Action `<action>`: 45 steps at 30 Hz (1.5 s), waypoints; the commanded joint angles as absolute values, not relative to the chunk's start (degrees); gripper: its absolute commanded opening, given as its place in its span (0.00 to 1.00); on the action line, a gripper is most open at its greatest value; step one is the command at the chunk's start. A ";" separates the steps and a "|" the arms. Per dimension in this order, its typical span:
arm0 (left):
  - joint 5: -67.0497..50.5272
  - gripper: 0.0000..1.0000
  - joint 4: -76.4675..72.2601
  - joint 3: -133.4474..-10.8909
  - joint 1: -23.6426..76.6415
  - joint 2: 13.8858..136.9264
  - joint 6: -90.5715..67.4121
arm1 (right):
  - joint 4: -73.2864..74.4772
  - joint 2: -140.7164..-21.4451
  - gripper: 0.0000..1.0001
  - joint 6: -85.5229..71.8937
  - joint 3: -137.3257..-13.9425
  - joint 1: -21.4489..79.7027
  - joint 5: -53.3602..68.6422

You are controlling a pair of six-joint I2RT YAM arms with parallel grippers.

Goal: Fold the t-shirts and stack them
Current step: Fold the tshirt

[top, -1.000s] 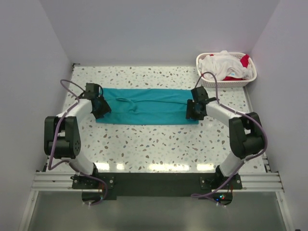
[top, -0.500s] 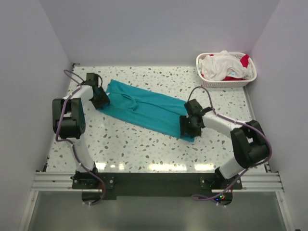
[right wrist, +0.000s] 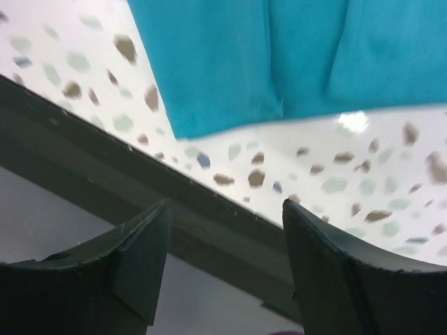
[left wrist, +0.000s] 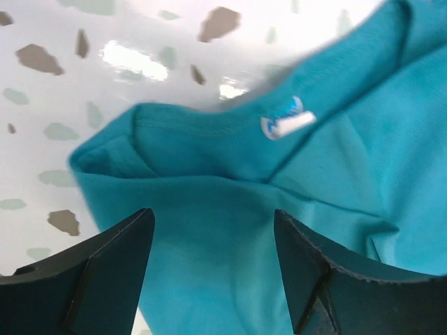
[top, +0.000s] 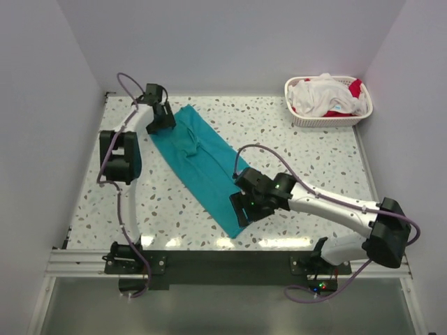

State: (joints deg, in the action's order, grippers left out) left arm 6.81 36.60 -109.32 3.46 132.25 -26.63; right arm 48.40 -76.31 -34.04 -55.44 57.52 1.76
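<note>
Left wrist view: my left jaws stand wide apart, the fingers (left wrist: pixel 105 272) well clear of each other and gripping nothing. The teal t-shirt (left wrist: pixel 279 230) fills the gap beneath them. Its collar end, with a small white label (left wrist: pixel 288 124), lies just ahead, and the speckled counter (left wrist: pixel 42 105) shows beyond the hem.

In the right wrist view my right jaws are spread just as wide and also hold nothing. Past them lies the dark rail (right wrist: pixel 84 153) along the counter's near edge, then a strip of counter and the shirt's other end.

From the top external view, the teal t-shirt lies as a long folded band on a slant. It runs from the far left, by my left arm (top: pixel 143 120), down to the near middle, by my right arm (top: pixel 328 204). The white and red t-shirts (top: pixel 325 94) are heaped in the white basket (top: pixel 328 120) at the far right corner, well apart from the teal one.
</note>
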 commanded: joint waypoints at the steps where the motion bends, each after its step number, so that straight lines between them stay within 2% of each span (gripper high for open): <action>1: 9.75 0.76 37.18 -111.98 5.27 127.19 -25.14 | 51.42 -80.40 0.68 -24.64 -62.39 54.25 -7.91; 9: 12.83 0.78 34.55 -98.73 9.40 112.07 -28.12 | 39.83 -88.67 0.67 -15.56 -65.04 44.48 -4.93; 11: 12.05 0.75 33.32 -95.81 10.81 110.05 -29.35 | 38.42 -91.13 0.57 -14.86 -65.30 43.16 -4.75; 12: 11.08 0.73 32.79 -92.93 11.07 109.60 -29.79 | 37.10 -91.84 0.52 -14.33 -65.22 42.89 -4.66; 19: 10.28 0.72 30.41 -89.12 12.66 114.16 -30.76 | 33.75 -96.85 0.51 -13.71 -63.90 42.01 -4.66; 29: 10.02 0.71 28.92 -93.33 13.97 125.76 -29.36 | 35.59 -96.07 0.50 -18.71 -56.35 45.17 1.32; 34: 9.41 0.73 30.58 -103.16 17.65 134.88 -26.20 | 35.16 -94.75 0.51 -25.13 -53.27 52.55 4.39; 40: 8.62 0.76 34.28 -120.47 21.44 144.39 -23.20 | 31.81 -93.51 0.52 -29.44 -52.37 53.09 5.99; 45: 7.21 0.80 34.45 -124.80 21.62 144.41 -22.06 | 36.38 -91.33 0.58 -28.65 -57.29 53.09 3.17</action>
